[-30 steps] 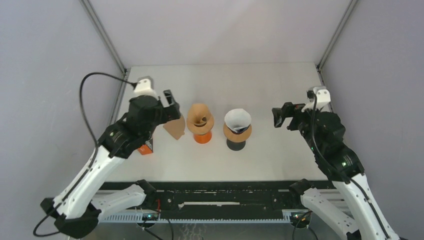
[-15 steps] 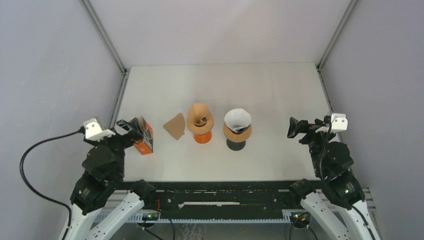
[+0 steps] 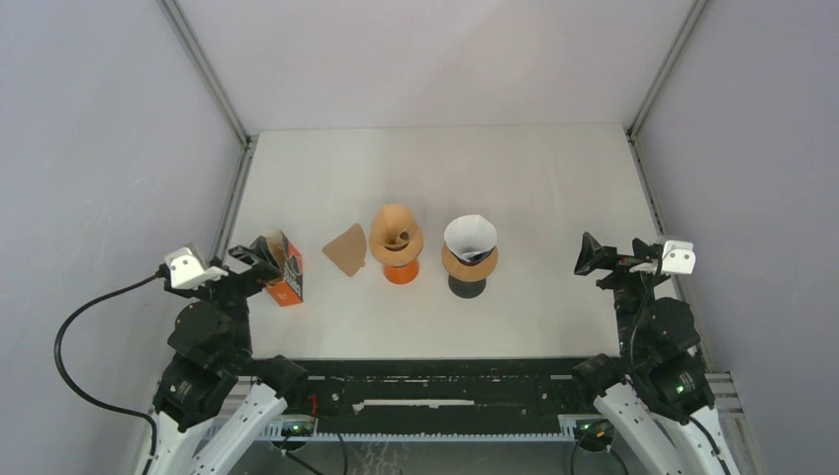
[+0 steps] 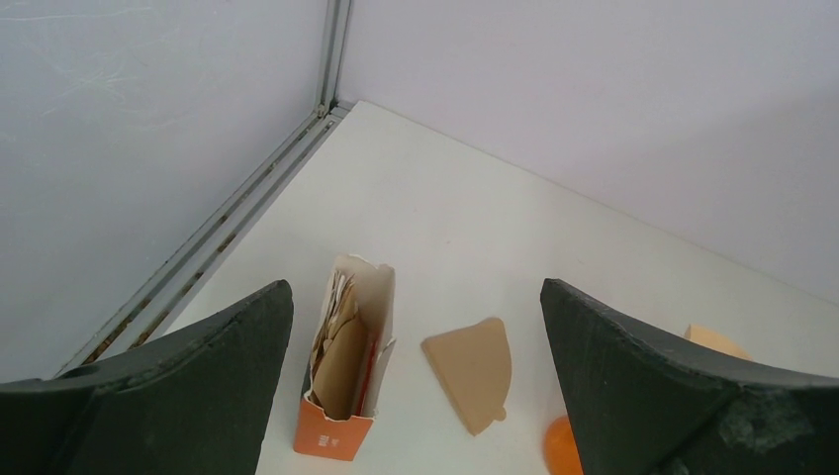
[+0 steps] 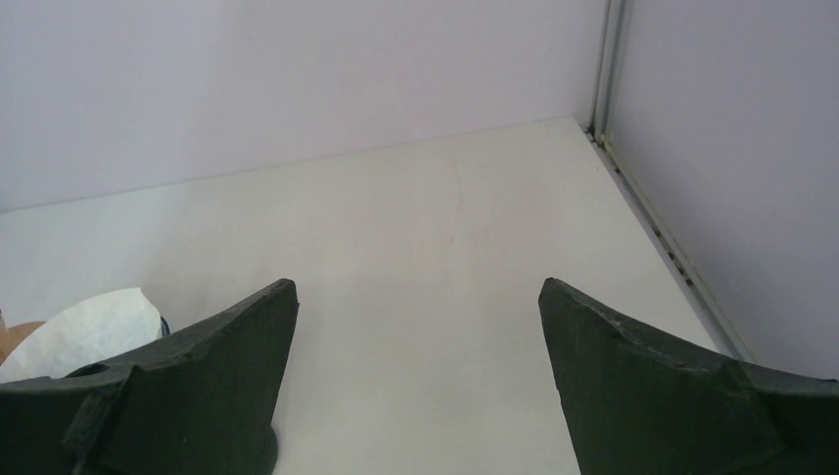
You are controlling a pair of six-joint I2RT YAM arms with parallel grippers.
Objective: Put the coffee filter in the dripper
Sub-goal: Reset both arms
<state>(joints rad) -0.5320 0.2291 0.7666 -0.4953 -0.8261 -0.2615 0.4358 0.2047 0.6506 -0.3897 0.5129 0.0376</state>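
- Pale grey walls and metal corner posts close in a white table (image 3: pixel 445 168); both arms sit low at its near edge.
- The left gripper (image 4: pixel 416 289) hangs over the near-left part of the table with its jaws spread wide and nothing between them.
- Just ahead of it stands an orange filter box (image 4: pixel 346 366), upright, with its torn-open top showing brown papers inside. In the top view the box sits between this gripper and the other items.
- A loose brown coffee filter (image 4: pixel 473 368) lies flat on the table just right of the box, touching neither the box nor a dripper.
- Right of the loose filter stands an orange dripper (image 3: pixel 401 273) on its foot, with another brown filter (image 3: pixel 396 233) sitting open in its cone.
- Beside that, near but apart, a black dripper (image 3: pixel 468 286) with a tan collar holds a white filter (image 3: pixel 470 236), whose top edge rises above the rim.
- The right gripper (image 5: pixel 418 287) hangs at the right side of the table, well apart from the black dripper, with its jaws likewise wide and holding nothing.
- In the right wrist view much of the white filter shows, at the lower left behind the left finger.
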